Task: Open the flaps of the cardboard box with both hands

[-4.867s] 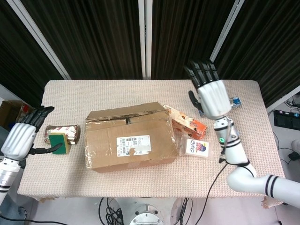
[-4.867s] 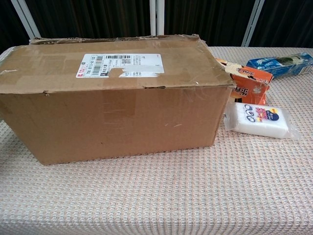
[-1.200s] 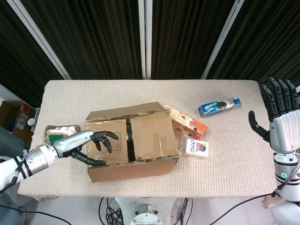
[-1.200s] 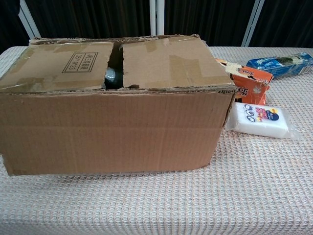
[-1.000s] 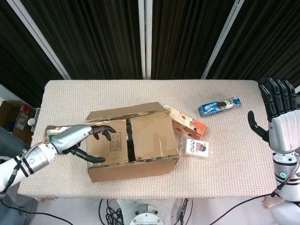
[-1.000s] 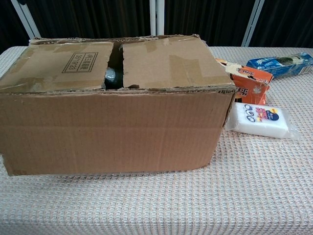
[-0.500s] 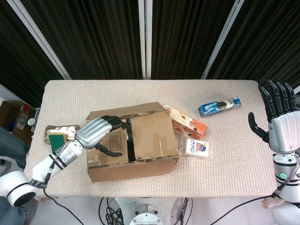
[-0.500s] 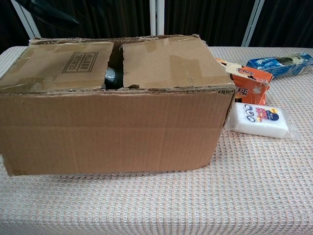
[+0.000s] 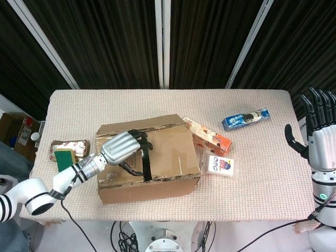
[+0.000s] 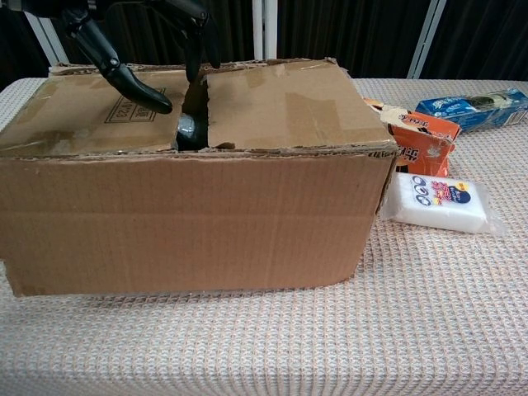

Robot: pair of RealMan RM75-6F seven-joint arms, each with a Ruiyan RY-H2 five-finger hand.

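The cardboard box (image 9: 157,163) stands mid-table, and in the chest view the cardboard box (image 10: 198,214) fills the left and centre. Its two inner top flaps lie flat with a dark gap (image 10: 190,124) between them. My left hand (image 9: 123,146) hovers over the left inner flap (image 10: 82,115), fingers spread. Its fingertips (image 10: 198,37) reach down toward the gap, and its thumb (image 10: 140,92) is just above the flap. It grips nothing. My right hand (image 9: 321,137) is raised off the table's right edge, fingers spread and empty.
An orange carton (image 9: 211,138) and a white packet (image 9: 220,166) lie against the box's right side. A blue packet (image 9: 245,118) is further right. A green sponge (image 9: 65,157) and a brown packet (image 9: 68,145) sit at the table's (image 9: 262,184) left edge.
The labelled outer flap no longer covers the box top. My left hand has moved from the box's left side over the left inner flap to the gap. The right hand withdrew to the right edge.
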